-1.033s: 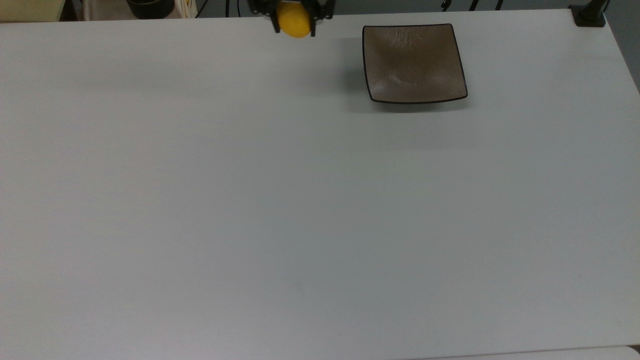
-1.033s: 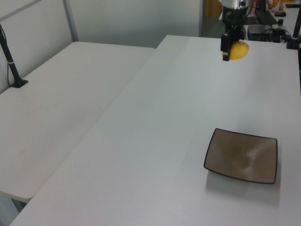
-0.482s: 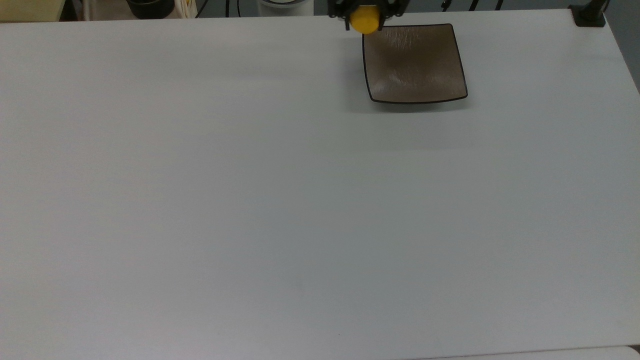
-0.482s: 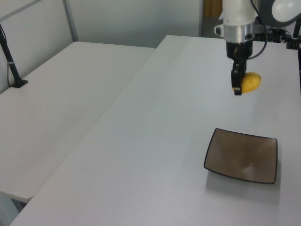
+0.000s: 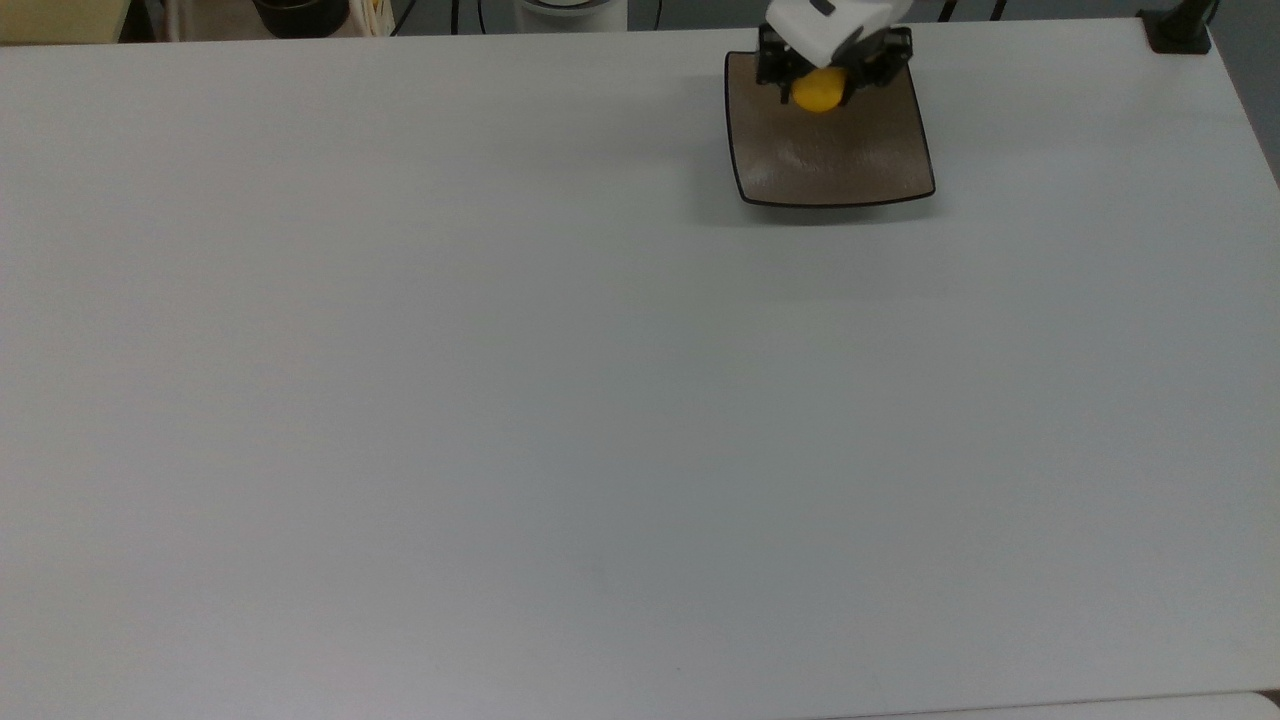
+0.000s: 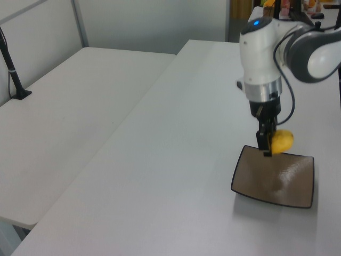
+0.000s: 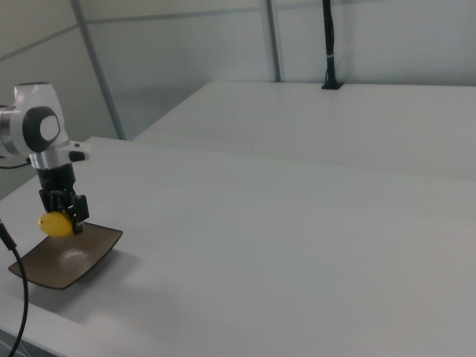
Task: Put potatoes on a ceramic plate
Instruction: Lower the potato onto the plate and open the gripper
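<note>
Counter (image 5: 500, 400) carries the square brown plate (image 5: 840, 160) at the far right in the top view, unmoved. Since a moment ago the end effector (image 5: 820, 88) has travelled from beside the plate's corner to above its far half, clamped on the yellow potato (image 5: 818, 92), which hangs clear of the plate's surface.

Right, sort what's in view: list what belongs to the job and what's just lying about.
Belongs to the job:
- potato, held in the gripper
- ceramic plate beneath it

Just there:
- white table
- second table beside it
- black post
- dark pot behind the table's far edge
</note>
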